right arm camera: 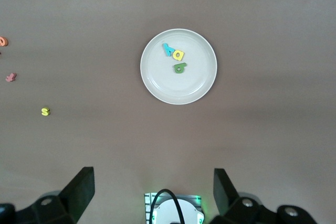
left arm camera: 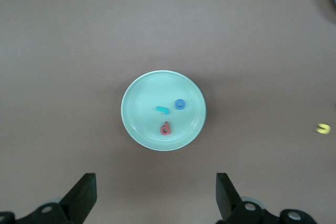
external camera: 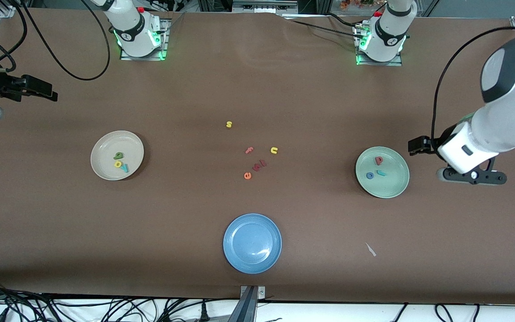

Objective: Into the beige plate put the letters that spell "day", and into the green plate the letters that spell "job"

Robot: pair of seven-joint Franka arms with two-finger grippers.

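Left gripper [left arm camera: 154, 199] hangs raised over the desk [external camera: 257, 80] at the left arm's end, jaws wide, empty; the green plate [left arm camera: 137, 124] lies just ahead of the jaws. In it: teal j [left arm camera: 162, 109], blue o [left arm camera: 180, 104], red b [left arm camera: 166, 128] (all apart). Right gripper [right arm camera: 152, 195] is up over the right arm's end, jaws wide, empty. The beige plate [right arm camera: 157, 85] ahead of them holds cyan y [right arm camera: 167, 49], yellow a [right arm camera: 179, 54], green letter [right arm camera: 180, 67], clustered. Blue plate [external camera: 239, 259] empty.
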